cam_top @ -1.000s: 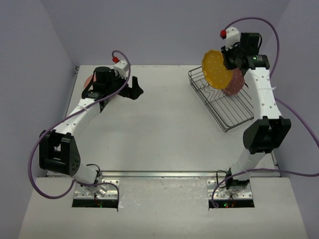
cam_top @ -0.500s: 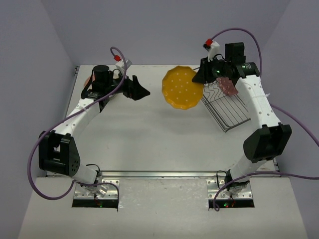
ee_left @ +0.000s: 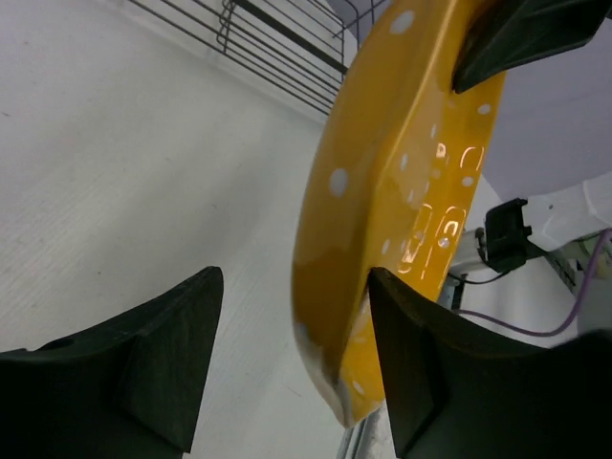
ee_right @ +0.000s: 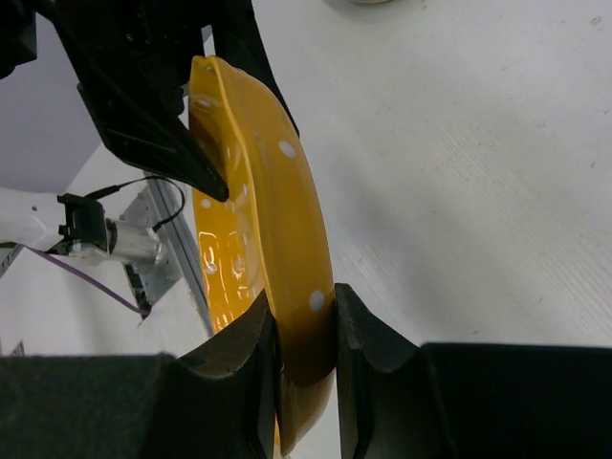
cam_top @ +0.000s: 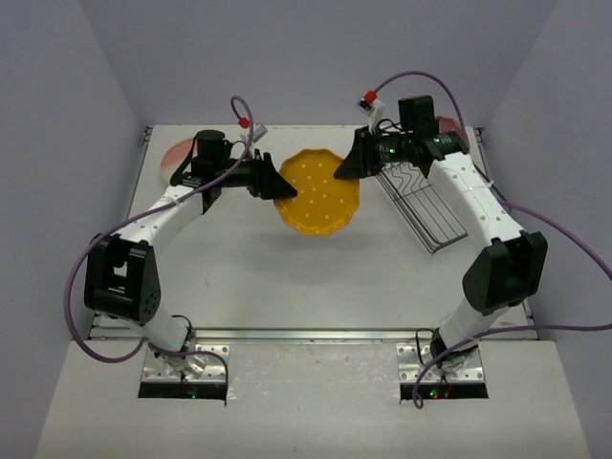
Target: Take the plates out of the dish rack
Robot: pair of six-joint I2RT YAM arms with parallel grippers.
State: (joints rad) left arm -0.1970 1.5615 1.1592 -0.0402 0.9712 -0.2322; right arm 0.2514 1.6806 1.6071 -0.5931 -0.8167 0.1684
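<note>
A yellow-orange plate (cam_top: 317, 191) with white dots hangs on edge over the middle of the table. My right gripper (cam_top: 349, 164) is shut on its right rim, both fingers pressed on the rim (ee_right: 304, 306). My left gripper (cam_top: 277, 182) straddles the opposite rim (ee_left: 295, 287). One of its fingers (ee_left: 421, 354) touches the plate (ee_left: 382, 191), while the other finger (ee_left: 163, 354) stands apart from it. The dark wire dish rack (cam_top: 430, 201) sits at the right. A pink plate edge (cam_top: 449, 124) shows behind my right arm at the rack's far end.
Another pinkish plate (cam_top: 177, 153) lies flat at the table's back left corner, behind my left arm. The rack's wires (ee_left: 277, 48) show beyond the yellow plate in the left wrist view. Walls close the table on the left, back and right.
My right arm carried the yellow plate from above the rack leftward to the table's middle. My left arm swung right to meet it, and its jaws narrowed around the plate's rim.
</note>
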